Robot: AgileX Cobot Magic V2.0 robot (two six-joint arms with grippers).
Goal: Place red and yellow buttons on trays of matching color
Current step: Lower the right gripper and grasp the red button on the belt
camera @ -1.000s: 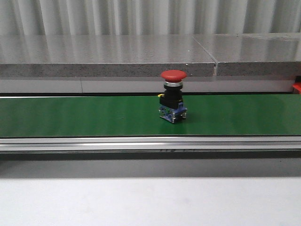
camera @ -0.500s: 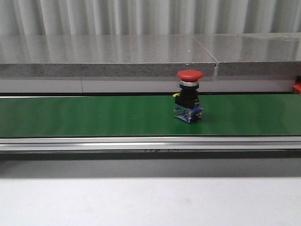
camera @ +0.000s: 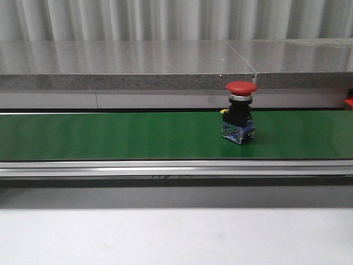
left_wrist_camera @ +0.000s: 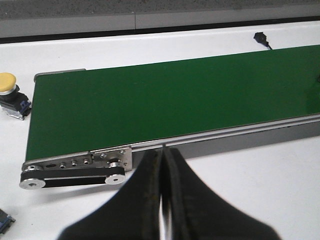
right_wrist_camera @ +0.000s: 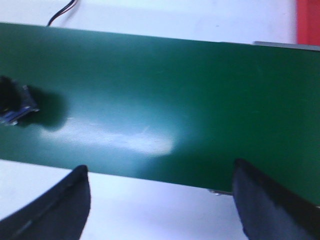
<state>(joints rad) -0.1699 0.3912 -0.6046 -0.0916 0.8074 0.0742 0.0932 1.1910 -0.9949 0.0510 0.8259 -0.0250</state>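
Observation:
A red button (camera: 240, 113) with a black body and blue base stands upright on the green belt (camera: 110, 135), right of centre. In the right wrist view only its blurred base (right_wrist_camera: 15, 107) shows at the picture's edge, far from my open right gripper (right_wrist_camera: 160, 165), which hovers over the belt's near edge with nothing between its fingers. A yellow button (left_wrist_camera: 11, 90) sits on the white table just off the belt's end. My left gripper (left_wrist_camera: 162, 155) is shut and empty, near the belt's roller end. A strip of the red tray (right_wrist_camera: 308, 20) shows beyond the belt. No yellow tray is in view.
The belt's metal end bracket and rollers (left_wrist_camera: 75, 172) lie just ahead of the left fingers. A small black sensor with a cable (left_wrist_camera: 261, 38) sits behind the belt. A blue part (left_wrist_camera: 4, 222) pokes in at the left wrist view's edge. A grey ledge (camera: 127, 72) runs behind the belt.
The red button has travelled to the right along the belt, staying upright. No arm shows in the earlier frames.

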